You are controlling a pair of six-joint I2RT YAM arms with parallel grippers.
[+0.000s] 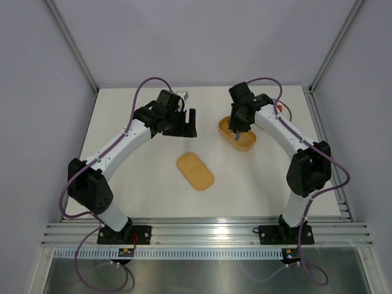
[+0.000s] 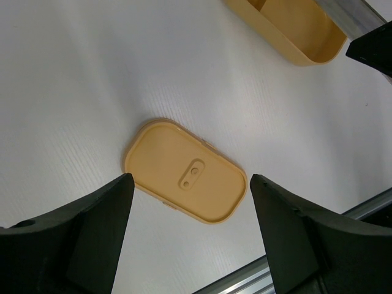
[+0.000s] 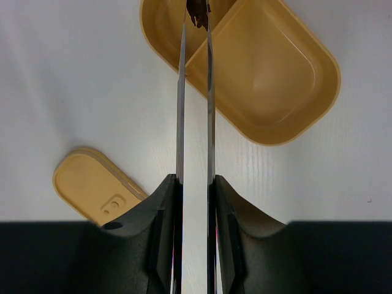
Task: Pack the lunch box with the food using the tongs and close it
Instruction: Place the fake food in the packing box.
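Observation:
The mustard lunch box (image 1: 246,143) lies open at the back right, and a divider (image 3: 215,35) splits it in two. Its flat lid (image 1: 195,171) rests on the table's middle, also seen as the lid (image 2: 185,179) in the left wrist view. My right gripper (image 3: 195,179) is shut on the silver tongs (image 3: 181,110). The tongs' tips pinch a dark brown piece of food (image 3: 198,12) over the box's far compartment. The near compartment (image 3: 269,73) holds nothing. My left gripper (image 2: 190,178) hangs open above the lid, holding nothing.
A white object (image 1: 182,95) shows partly behind the left wrist at the back. An aluminium rail (image 1: 202,233) runs along the near edge. Grey walls close in the table on three sides.

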